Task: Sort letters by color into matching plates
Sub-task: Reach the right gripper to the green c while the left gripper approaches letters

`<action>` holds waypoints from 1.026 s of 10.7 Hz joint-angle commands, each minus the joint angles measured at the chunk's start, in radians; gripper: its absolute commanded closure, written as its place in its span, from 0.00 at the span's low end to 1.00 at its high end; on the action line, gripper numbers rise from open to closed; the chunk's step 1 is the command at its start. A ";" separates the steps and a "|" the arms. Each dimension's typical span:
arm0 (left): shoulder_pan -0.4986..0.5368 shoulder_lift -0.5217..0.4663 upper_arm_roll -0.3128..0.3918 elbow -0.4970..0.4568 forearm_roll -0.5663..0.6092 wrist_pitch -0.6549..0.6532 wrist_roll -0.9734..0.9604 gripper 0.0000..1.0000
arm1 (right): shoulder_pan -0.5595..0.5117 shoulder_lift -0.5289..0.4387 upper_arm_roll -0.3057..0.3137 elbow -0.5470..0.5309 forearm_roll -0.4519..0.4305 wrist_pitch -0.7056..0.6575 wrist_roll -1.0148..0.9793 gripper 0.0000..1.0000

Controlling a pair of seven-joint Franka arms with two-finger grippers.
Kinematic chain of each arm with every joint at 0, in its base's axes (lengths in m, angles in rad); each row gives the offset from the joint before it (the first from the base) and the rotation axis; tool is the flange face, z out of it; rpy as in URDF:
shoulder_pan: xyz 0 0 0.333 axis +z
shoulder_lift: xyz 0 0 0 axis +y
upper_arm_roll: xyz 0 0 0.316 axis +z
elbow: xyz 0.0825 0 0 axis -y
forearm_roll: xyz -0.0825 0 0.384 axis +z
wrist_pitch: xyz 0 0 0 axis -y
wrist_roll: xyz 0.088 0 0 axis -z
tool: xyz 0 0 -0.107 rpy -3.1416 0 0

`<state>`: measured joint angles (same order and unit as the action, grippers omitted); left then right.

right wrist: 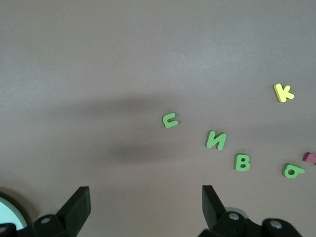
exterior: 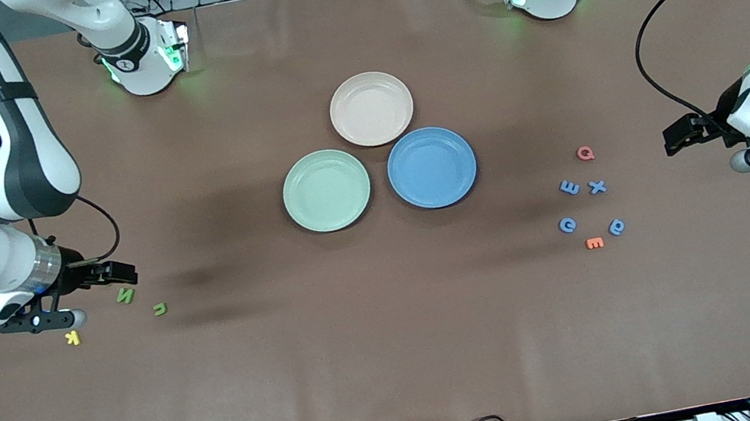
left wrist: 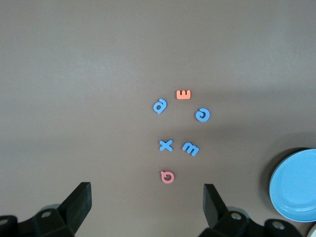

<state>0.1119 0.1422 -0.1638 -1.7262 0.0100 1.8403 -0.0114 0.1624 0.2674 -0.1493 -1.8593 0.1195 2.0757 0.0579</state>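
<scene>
A brown tabletop (exterior: 401,360) fills the scene, its whole stretch nearest the front camera bare, with cables and equipment along the edge where the arm bases stand. Three plates sit clustered at the middle: the green plate (exterior: 327,190) and the blue plate (exterior: 431,167) side by side and almost touching, and a beige-pink plate (exterior: 372,108) just farther from the camera between them; all three hold nothing. Wide open surface separates the plates from the letters at either end. Toward the left arm's end lie four blue letters, an E (exterior: 569,188), an X (exterior: 597,187), a C (exterior: 567,225) and an a (exterior: 616,226), loosely grouped with a pink Q (exterior: 585,153) farther from the camera and an orange E (exterior: 595,243) nearer to it, none touching. The left gripper (exterior: 679,138) hangs over bare tabletop beside this group, near the table's end, its fingers (left wrist: 79,202) spread wide and holding nothing. Toward the right arm's end, the right wrist view shows four green letters in a loose line, a u (right wrist: 171,120), an N (right wrist: 216,140), a B (right wrist: 242,162) and a b (right wrist: 291,171), with a yellow K (right wrist: 283,92) apart from them and a pink piece (right wrist: 310,157) at that view's edge. The right gripper (exterior: 112,273) hovers well above this group beside the N, its fingers (right wrist: 76,205) wide apart and empty.
</scene>
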 commanded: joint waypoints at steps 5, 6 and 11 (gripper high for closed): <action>0.005 -0.032 -0.003 -0.096 -0.001 0.071 0.027 0.00 | 0.003 -0.020 0.000 -0.136 0.015 0.157 0.005 0.00; 0.005 -0.032 -0.005 -0.101 -0.001 0.074 0.027 0.00 | 0.003 -0.019 0.000 -0.147 0.015 0.168 0.007 0.00; 0.031 -0.013 -0.005 -0.148 0.035 0.131 0.030 0.00 | 0.006 0.026 0.000 -0.231 0.015 0.308 0.007 0.00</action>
<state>0.1132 0.1401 -0.1644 -1.8467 0.0213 1.9483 0.0035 0.1638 0.2744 -0.1491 -2.0521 0.1200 2.3123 0.0581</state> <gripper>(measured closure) 0.000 0.000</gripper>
